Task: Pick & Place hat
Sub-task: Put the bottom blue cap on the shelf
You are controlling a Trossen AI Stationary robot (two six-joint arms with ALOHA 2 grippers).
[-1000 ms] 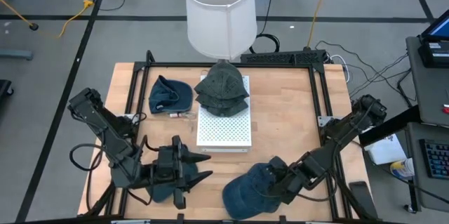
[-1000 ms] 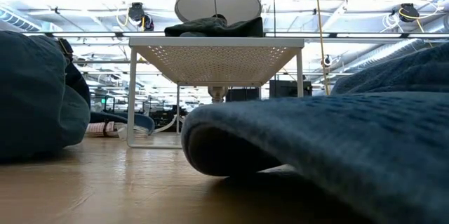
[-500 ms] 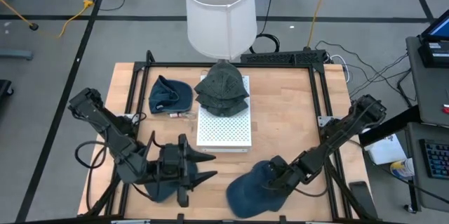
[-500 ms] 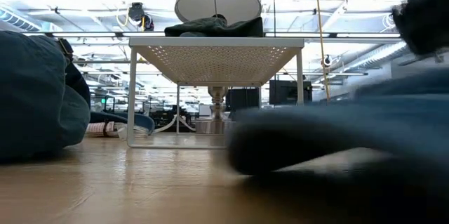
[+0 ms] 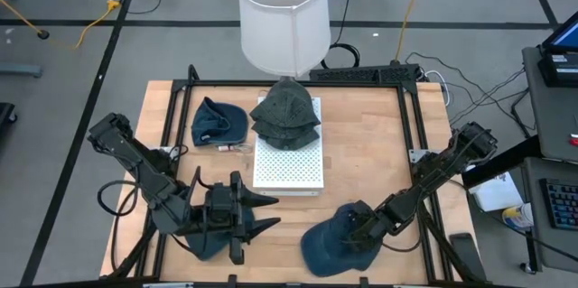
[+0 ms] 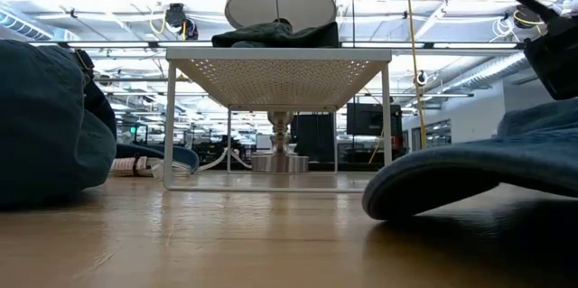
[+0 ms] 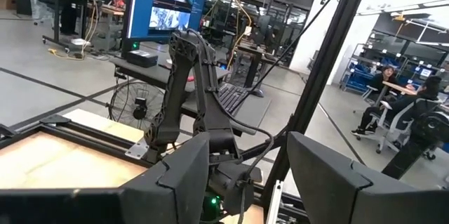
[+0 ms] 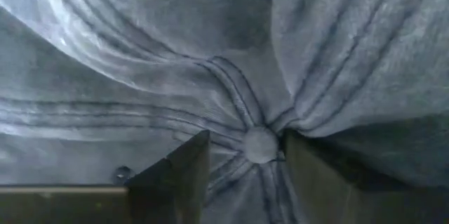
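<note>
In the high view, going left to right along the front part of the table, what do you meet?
Left gripper, over a blue cap → the white perforated stand set further back → blue cap with the right gripper on its crown.

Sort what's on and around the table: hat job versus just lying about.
Job:
- blue cap at the right gripper
- cap under the left gripper
- rack with stacked hats
- cap at the table's back left

Lying about:
- lamp
- power strip
</note>
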